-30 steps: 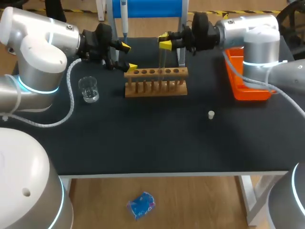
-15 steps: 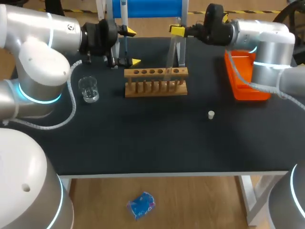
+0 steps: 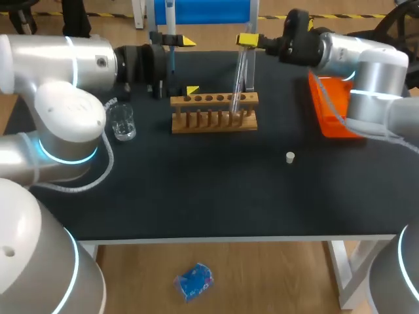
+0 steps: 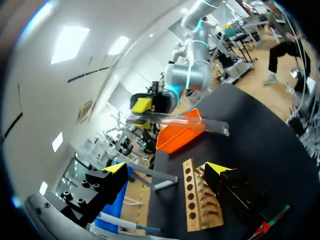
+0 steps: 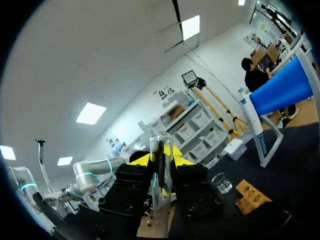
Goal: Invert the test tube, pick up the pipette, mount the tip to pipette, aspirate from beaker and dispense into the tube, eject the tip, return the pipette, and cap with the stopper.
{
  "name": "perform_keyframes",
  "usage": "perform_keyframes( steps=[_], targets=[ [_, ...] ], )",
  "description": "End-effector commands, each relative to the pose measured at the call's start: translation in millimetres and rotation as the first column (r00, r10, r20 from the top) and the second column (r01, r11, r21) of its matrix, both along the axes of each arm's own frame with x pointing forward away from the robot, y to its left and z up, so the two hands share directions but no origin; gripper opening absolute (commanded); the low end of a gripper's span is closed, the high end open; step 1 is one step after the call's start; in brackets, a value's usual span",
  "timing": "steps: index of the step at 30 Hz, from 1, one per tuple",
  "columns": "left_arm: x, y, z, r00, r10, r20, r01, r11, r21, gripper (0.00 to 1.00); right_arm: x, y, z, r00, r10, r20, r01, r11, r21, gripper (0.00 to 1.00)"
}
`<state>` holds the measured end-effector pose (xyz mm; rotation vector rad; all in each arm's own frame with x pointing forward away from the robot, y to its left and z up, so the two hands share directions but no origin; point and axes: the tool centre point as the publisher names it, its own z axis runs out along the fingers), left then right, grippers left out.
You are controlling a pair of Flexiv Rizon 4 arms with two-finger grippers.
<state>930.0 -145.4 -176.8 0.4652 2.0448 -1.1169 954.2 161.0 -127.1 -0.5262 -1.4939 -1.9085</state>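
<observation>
My right gripper (image 3: pixel 247 42) is shut on a clear test tube (image 3: pixel 238 82). The tube hangs slightly tilted, with its lower end at the right-hand holes of the wooden rack (image 3: pixel 214 111). In the right wrist view the tube (image 5: pixel 161 180) stands between the yellow tips (image 5: pixel 160 161). My left gripper (image 3: pixel 188 65) is open wide beside the pipette (image 3: pixel 170 29), which hangs on the blue stand. The left wrist view shows its fingers (image 4: pixel 117 167) spread, with the rack (image 4: pixel 197 200) and the tube (image 4: pixel 175 121) ahead. A glass beaker (image 3: pixel 122 122) stands left of the rack. The white stopper (image 3: pixel 290 156) lies to the rack's front right.
An orange tray (image 3: pixel 332 108) sits at the table's right side under my right arm. The stand's metal legs (image 3: pixel 249 72) rise just behind the rack. A coiled cable (image 3: pixel 98 137) hangs from my left arm near the beaker.
My right gripper has lifted the tube, moved it right and turned, so the tube now hangs over the rack's right end. My left gripper has rotated and moved toward the pipette stand.
</observation>
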Motion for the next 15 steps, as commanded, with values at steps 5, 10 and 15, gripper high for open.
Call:
perform_keyframes(
  steps=[5,10,15],
  targets=[
    [-1.6,2.3,-10.1,0.726,-0.171,0.666,0.159,0.984,0.079,1.0,-13.5,-4.3,12.8,0.918,-0.044,-0.395,-0.016,0.989,-0.146,0.0],
    [-1.6,2.3,-10.1,0.726,-0.171,0.666,0.159,0.984,0.079,1.0,-13.5,-4.3,12.8,0.918,-0.044,-0.395,-0.016,0.989,-0.146,0.0],
    [-7.9,2.9,-5.0,0.497,-0.207,0.843,0.213,0.971,0.112,1.0,-8.2,-7.7,10.7,0.808,-0.054,-0.587,-0.121,0.96,-0.254,0.0]
  ],
)
